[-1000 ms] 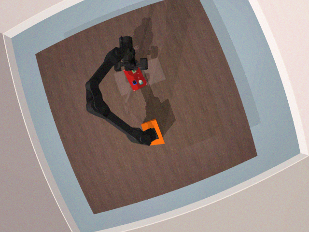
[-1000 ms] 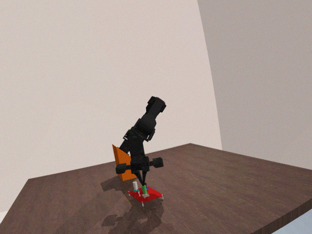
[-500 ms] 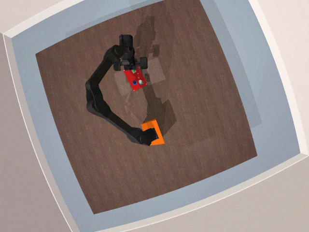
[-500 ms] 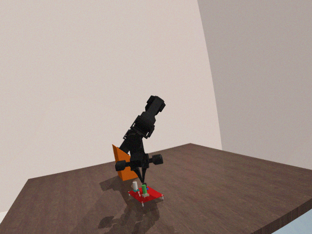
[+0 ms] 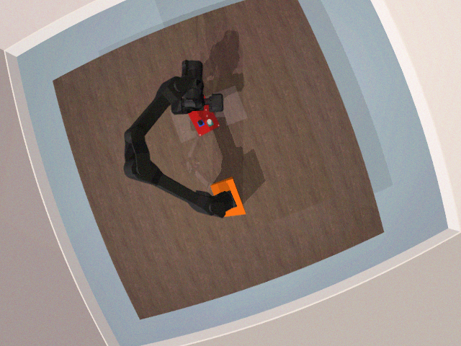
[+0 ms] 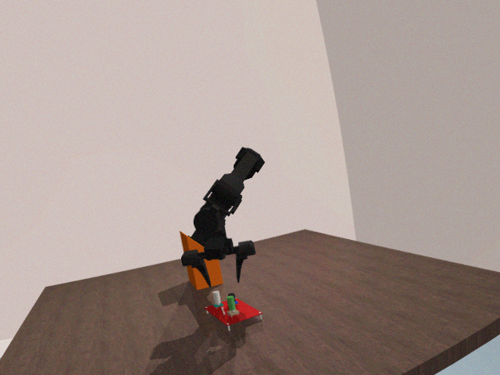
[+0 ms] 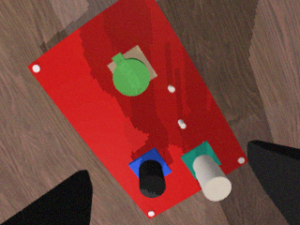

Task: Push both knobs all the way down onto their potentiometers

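The red circuit board [image 5: 201, 130] [image 6: 249, 309] [image 7: 84, 112] stands on short legs. A green knob [image 6: 230, 302] [image 7: 131, 77] stands over a tan potentiometer [image 6: 233, 312] [image 7: 138, 52]. A tall white knob [image 5: 209, 121] [image 6: 216, 298] [image 7: 213, 180] stands over a teal one [image 7: 189, 159]. A black knob [image 5: 200, 122] [image 7: 152, 178] stands over a blue one [image 7: 140, 163]. Any small gaps beneath the knobs are too small to tell. My gripper [image 5: 198, 104] [image 6: 223, 283] [image 7: 170, 165] is open and empty above the board, touching no knob in view.
Two small pale posts [image 7: 172, 88] [image 7: 182, 124] stand on the board between the green and white knobs. An orange wedge-shaped block [image 5: 238, 210] [image 6: 209, 278] stands at the arm's base. The arm bends around one side of the board.
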You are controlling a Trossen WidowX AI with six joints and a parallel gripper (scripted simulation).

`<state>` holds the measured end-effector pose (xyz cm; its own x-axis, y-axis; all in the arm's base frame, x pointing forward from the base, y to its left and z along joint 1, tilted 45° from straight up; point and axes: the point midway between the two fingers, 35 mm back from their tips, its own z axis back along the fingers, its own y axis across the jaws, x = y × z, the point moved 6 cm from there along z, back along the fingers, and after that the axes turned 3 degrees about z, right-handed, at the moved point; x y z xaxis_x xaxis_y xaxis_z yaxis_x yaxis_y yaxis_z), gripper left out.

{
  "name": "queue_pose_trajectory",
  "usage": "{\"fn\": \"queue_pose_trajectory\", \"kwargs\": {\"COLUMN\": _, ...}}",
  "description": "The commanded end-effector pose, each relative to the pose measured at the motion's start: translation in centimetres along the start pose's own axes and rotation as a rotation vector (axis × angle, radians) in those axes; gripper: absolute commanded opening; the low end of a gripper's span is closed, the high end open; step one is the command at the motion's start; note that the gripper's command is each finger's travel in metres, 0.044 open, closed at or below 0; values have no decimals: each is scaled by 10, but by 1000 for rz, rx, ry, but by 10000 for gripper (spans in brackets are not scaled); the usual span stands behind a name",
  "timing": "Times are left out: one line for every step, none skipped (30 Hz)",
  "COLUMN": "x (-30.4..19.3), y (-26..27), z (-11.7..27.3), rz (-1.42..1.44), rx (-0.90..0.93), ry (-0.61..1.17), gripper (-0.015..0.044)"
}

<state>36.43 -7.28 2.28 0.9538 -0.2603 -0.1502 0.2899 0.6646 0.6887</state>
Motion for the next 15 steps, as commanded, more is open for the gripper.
{"fn": "queue_pose_trajectory", "kwargs": {"x": -37, "y": -10, "z": 6, "rz": -1, "rx": -7, "ry": 4, "gripper": 440}}
{"fn": "queue_pose_trajectory", "kwargs": {"x": -48, "y": -12, "z": 8, "rz": -1, "rx": -7, "ry": 5, "gripper": 440}}
{"fn": "queue_pose_trajectory", "kwargs": {"x": -60, "y": -14, "z": 9, "rz": -1, "rx": -7, "ry": 5, "gripper": 440}}
{"fn": "queue_pose_trajectory", "kwargs": {"x": -71, "y": -16, "z": 9, "rz": 0, "rx": -8, "ry": 6, "gripper": 440}}
{"fn": "queue_pose_trajectory", "kwargs": {"x": -83, "y": -18, "z": 10, "rz": 0, "rx": -8, "ry": 6, "gripper": 440}}
{"fn": "queue_pose_trajectory", "kwargs": {"x": -94, "y": -20, "z": 10, "rz": 0, "rx": -8, "ry": 7, "gripper": 440}}
{"fn": "queue_pose_trajectory", "kwargs": {"x": -106, "y": -21, "z": 10, "rz": 0, "rx": -7, "ry": 8, "gripper": 440}}
{"fn": "queue_pose_trajectory", "kwargs": {"x": -118, "y": -23, "z": 9, "rz": 0, "rx": -7, "ry": 9, "gripper": 440}}
{"fn": "queue_pose_trajectory", "kwargs": {"x": -128, "y": -24, "z": 8, "rz": 1, "rx": -6, "ry": 9, "gripper": 440}}
{"fn": "queue_pose_trajectory", "kwargs": {"x": -134, "y": -25, "z": 8, "rz": 1, "rx": -6, "ry": 10, "gripper": 440}}
{"fn": "queue_pose_trajectory", "kwargs": {"x": -136, "y": -25, "z": 7, "rz": 1, "rx": -6, "ry": 10, "gripper": 440}}
{"fn": "queue_pose_trajectory", "kwargs": {"x": -136, "y": -25, "z": 7, "rz": 1, "rx": -6, "ry": 10, "gripper": 440}}
{"fn": "queue_pose_trajectory", "kwargs": {"x": -136, "y": -25, "z": 7, "rz": 1, "rx": -6, "ry": 10, "gripper": 440}}
{"fn": "queue_pose_trajectory", "kwargs": {"x": -136, "y": -25, "z": 7, "rz": 1, "rx": -6, "ry": 10, "gripper": 440}}
{"fn": "queue_pose_trajectory", "kwargs": {"x": -136, "y": -25, "z": 7, "rz": 1, "rx": -6, "ry": 10, "gripper": 440}}
